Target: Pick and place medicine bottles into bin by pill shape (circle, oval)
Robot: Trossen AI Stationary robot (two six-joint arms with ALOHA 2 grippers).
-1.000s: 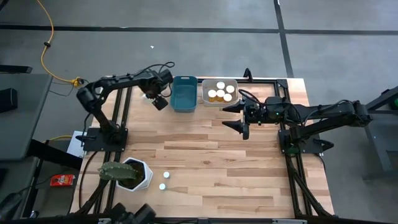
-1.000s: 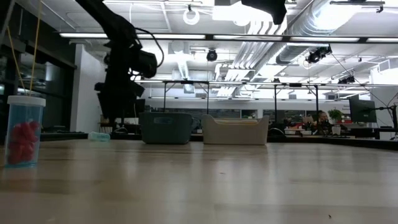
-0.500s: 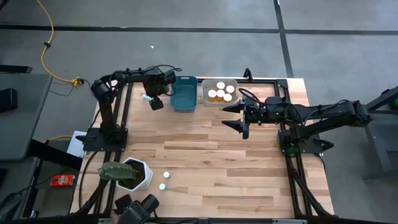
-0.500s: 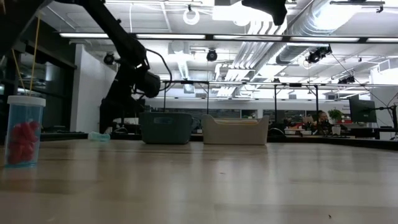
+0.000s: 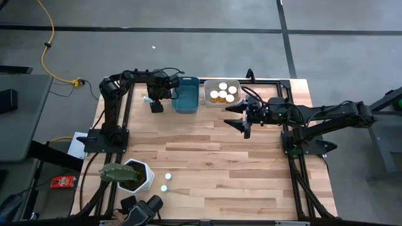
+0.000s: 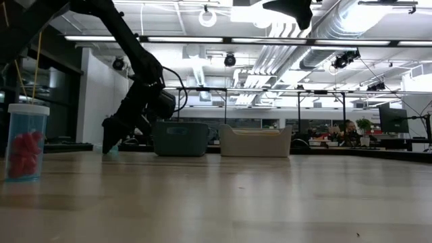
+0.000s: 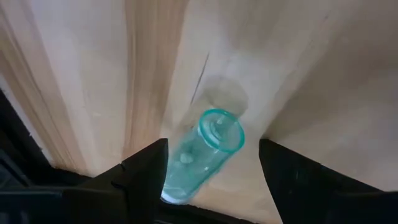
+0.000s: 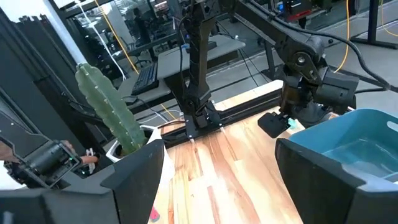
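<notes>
Bottle [image 7: 202, 155] lying beside the teal bin [image 5: 186, 94] is what I'm lowering my left gripper [image 5: 154, 107] onto, jaws spread astride it, not yet clenching, while my right gripper [image 5: 242, 119] is waiting spread wide.

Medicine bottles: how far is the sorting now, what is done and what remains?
Done: several capped bottles sit in the white bin. In hand: the open left gripper straddles a teal bottle lying beside the blue bin, not gripped. Left: that one and two bottles near the plant pot. The right gripper waits open near the white bin.
</notes>
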